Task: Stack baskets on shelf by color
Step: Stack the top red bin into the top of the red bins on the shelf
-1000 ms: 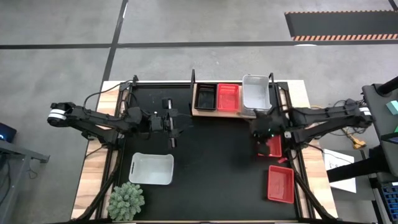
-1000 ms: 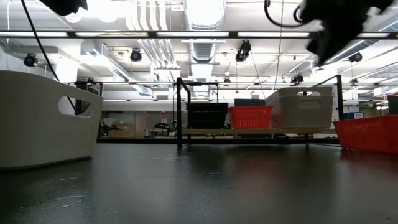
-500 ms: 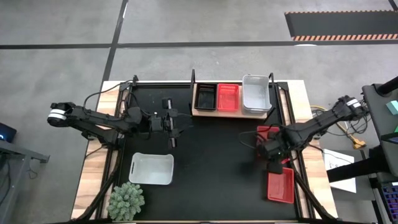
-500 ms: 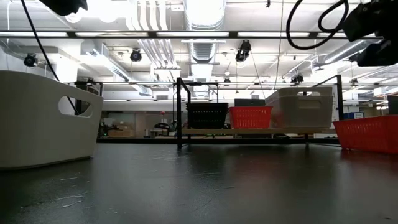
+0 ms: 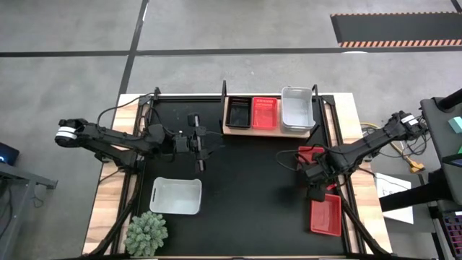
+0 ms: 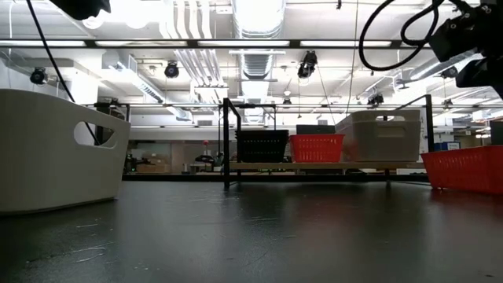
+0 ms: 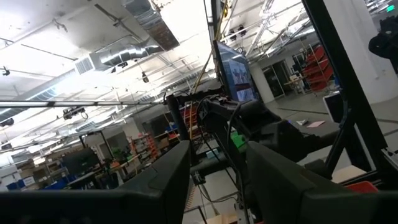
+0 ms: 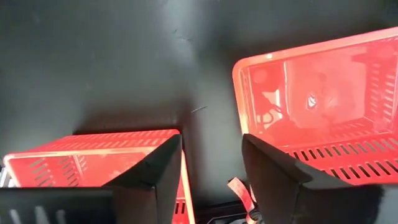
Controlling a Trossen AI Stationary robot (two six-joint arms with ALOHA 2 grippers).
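- The right gripper [image 5: 315, 182] hangs over the mat at about 4 o'clock from the table's centre, fingers [image 8: 155, 171] spread and holding nothing, between two loose red baskets: one [image 5: 309, 154] just toward the shelf, one [image 5: 325, 214] just toward the near edge.
- The left gripper [image 5: 201, 144] waits at about 9 o'clock, fingers spread and empty.
- The shelf [image 5: 238, 130] sits at 12 o'clock and carries a black basket [image 5: 237, 113], a red basket [image 5: 264, 113] and a white basket [image 5: 297, 109] side by side.
- Another white basket [image 5: 175, 196] lies at about 7 o'clock, next to a spiky green plant [image 5: 146, 232].
- Risk, as I judge it: the right gripper hangs between both red baskets, so a descent aimed loosely could straddle the gap, catch a thin slotted wall off-centre, or shove one basket toward the mat's right edge.
- A light, shallow basket pinched by one wall would likely tilt and could snag the shelf's black rods on the way in.
- The surface is a matte black mat [image 5: 245, 188] on a pale wooden table.
- Beyond it, the low view shows a workshop with ceiling ducts, strip lights and distant shelving.
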